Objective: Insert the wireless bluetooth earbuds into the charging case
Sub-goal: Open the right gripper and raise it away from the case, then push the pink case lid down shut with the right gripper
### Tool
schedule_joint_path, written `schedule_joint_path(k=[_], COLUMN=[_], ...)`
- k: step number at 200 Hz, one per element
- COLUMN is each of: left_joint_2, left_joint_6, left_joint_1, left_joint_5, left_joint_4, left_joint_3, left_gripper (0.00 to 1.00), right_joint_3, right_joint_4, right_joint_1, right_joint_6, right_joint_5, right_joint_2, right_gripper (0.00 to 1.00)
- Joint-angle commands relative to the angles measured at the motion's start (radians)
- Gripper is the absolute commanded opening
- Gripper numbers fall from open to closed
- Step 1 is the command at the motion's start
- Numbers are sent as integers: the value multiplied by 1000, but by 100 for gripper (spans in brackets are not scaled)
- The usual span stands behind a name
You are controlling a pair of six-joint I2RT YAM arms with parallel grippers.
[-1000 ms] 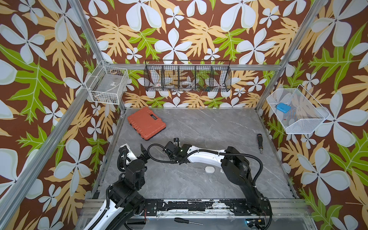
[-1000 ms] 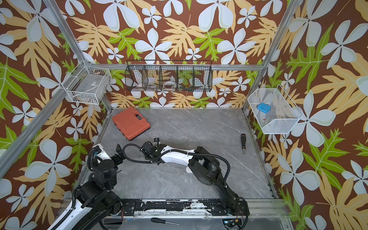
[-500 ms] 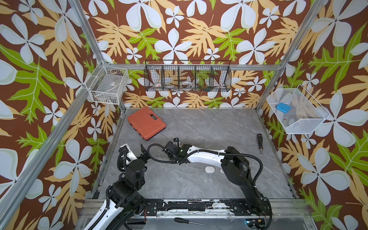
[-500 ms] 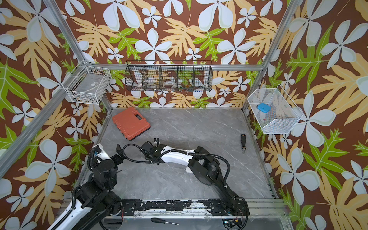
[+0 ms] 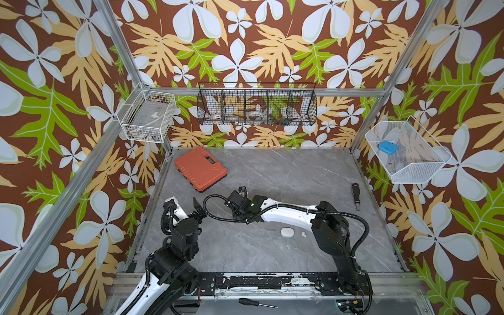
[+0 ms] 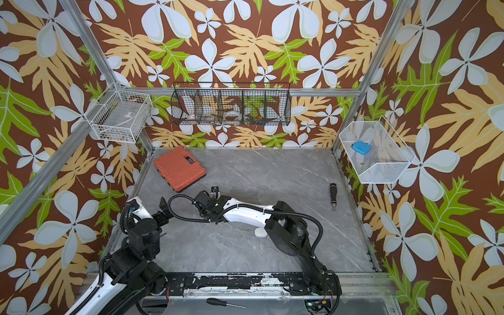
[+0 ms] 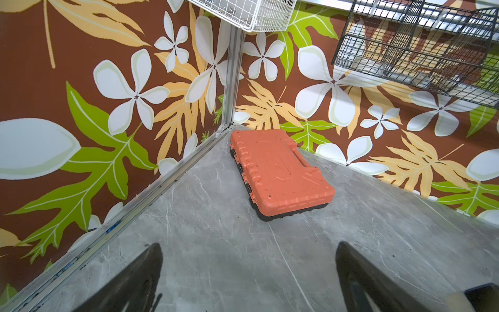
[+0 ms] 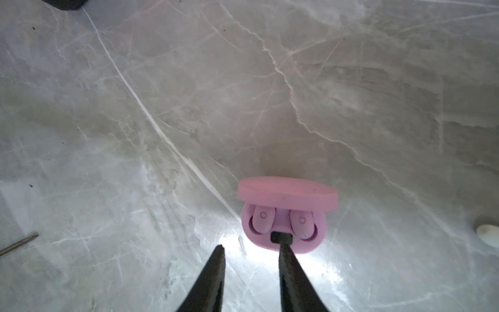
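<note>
Tabletop [image 5: 272,169] of grey veined stone, walled by brown floral wallpaper [image 5: 245,54]. Two lilac-pink earbuds [image 8: 263,218] sit in their open pink pebble-shaped case [image 8: 286,189], with the right gripper [image 8: 251,245] slightly parted at its front edge. Left gripper [image 7: 248,247] is spread wide.

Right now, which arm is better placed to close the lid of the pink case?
Right, I think. The right tool hangs at the open pink case, both pink earbuds seated inside, lid upright. The left tool, open, faces the orange toolbox, away from the case.
</note>
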Motion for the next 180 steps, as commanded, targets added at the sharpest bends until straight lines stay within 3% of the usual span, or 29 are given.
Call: schedule_joint_path(k=[1,105,139,180], left_joint_2=[8,22,63,115], left_joint_6=[8,72,96,103], left_joint_1=[1,1,1,1], left_joint_5=[12,255,371,447], left_joint_4=[27,73,87,88], left_joint_3=[-1,-20,-21,-17], left_gripper=[100,100,100,100], right_joint_3=[-11,-80,-148,-269], right_joint_4=[26,32,76,183], right_joint_1=[1,-1,-33,-131], right_joint_6=[10,-41,-83,-132], right_joint_5=[-7,57,40,-97], right_joint_2=[-37,-265,-348,-447], right_gripper=[40,100,100,100])
